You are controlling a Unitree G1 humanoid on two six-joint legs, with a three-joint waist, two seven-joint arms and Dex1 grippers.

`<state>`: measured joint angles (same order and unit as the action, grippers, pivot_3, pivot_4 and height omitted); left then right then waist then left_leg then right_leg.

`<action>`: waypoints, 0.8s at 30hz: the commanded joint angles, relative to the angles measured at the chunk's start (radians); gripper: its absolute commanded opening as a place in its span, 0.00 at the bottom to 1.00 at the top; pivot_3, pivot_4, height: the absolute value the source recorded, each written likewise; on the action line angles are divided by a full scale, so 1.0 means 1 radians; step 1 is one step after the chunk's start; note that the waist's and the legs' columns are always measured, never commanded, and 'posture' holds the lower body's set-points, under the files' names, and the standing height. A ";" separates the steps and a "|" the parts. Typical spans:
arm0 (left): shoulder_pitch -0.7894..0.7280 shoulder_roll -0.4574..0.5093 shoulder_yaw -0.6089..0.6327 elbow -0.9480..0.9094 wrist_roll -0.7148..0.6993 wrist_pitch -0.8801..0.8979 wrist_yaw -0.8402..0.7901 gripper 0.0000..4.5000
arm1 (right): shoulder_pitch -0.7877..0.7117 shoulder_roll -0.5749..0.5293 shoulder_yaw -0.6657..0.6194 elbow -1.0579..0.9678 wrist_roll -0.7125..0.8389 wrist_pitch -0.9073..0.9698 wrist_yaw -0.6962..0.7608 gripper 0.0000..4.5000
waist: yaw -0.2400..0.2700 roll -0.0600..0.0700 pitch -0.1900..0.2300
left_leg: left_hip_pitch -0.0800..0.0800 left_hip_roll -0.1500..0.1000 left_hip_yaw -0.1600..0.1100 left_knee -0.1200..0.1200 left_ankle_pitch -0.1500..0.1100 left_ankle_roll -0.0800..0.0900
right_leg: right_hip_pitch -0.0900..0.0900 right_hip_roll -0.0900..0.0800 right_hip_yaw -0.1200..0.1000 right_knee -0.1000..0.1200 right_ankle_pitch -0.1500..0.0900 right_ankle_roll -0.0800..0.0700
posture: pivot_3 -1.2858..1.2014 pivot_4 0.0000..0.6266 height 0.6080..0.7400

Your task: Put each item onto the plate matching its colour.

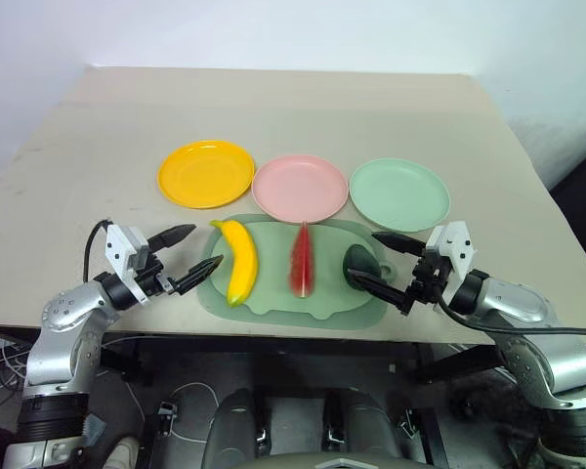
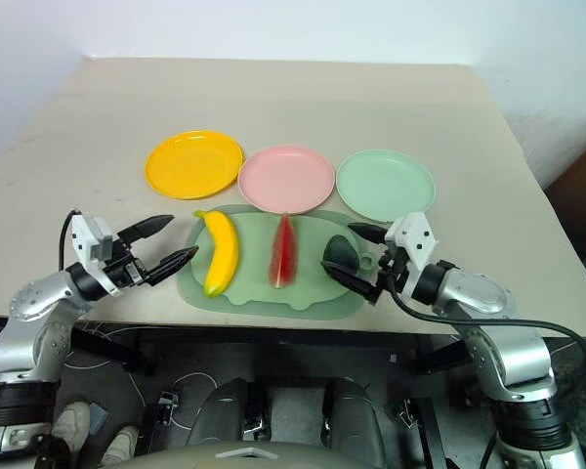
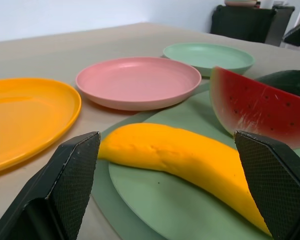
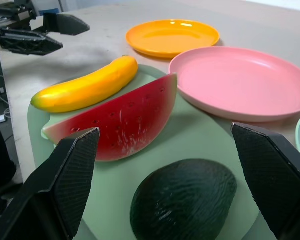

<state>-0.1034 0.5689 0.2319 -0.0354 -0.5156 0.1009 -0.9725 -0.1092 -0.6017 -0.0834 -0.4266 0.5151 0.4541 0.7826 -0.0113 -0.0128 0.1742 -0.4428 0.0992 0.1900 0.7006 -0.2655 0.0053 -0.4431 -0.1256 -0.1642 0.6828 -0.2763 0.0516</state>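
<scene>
Three toy foods lie on a pale green mat (image 1: 273,298) near the table's front edge: a curved yellow banana (image 1: 239,259) at its left, a red watermelon wedge (image 1: 301,258) in the middle, a dark green avocado (image 1: 360,262) at its right. Behind the mat stand three plates in a row: orange-yellow (image 1: 206,173), pink (image 1: 300,187), mint green (image 1: 399,193), all empty. My left gripper (image 1: 183,256) is open just left of the banana, pointing at it. My right gripper (image 1: 383,260) is open, its fingers either side of the avocado without touching it.
The beige table (image 1: 293,107) stretches far behind the plates. Its front edge runs just below the mat, and both arms reach in over it from the front corners. A dark gap lies beyond the table's right edge.
</scene>
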 commanded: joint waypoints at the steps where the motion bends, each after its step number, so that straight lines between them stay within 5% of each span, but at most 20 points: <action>1: -0.002 0.004 0.022 -0.034 -0.012 -0.013 0.007 0.99 | -0.017 -0.001 0.018 -0.001 0.004 0.004 0.010 1.00 | 0.000 0.000 0.000 | 0.000 0.000 0.000 0.000 0.000 0.000 | 0.000 0.000 0.000 0.000 0.000 0.000 | 0.52 0.24 0.66; 24: -0.064 -0.008 -0.023 0.004 0.005 -0.012 0.004 0.99 | -0.043 0.034 0.034 0.106 -0.083 0.043 -0.135 1.00 | 0.000 0.000 0.000 | 0.000 0.000 0.000 0.000 0.001 -0.002 | 0.000 0.000 0.000 0.000 0.000 0.000 | 0.52 0.24 0.66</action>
<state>-0.1510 0.5482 0.1999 -0.0269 -0.5045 0.0995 -0.9589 -0.1481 -0.5698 -0.0225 -0.3064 0.4284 0.4882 0.6591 -0.0114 -0.0128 0.1742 -0.4428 0.0990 0.1902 0.7007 -0.2642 0.0031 -0.4432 -0.1256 -0.1643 0.6828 -0.2763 0.0517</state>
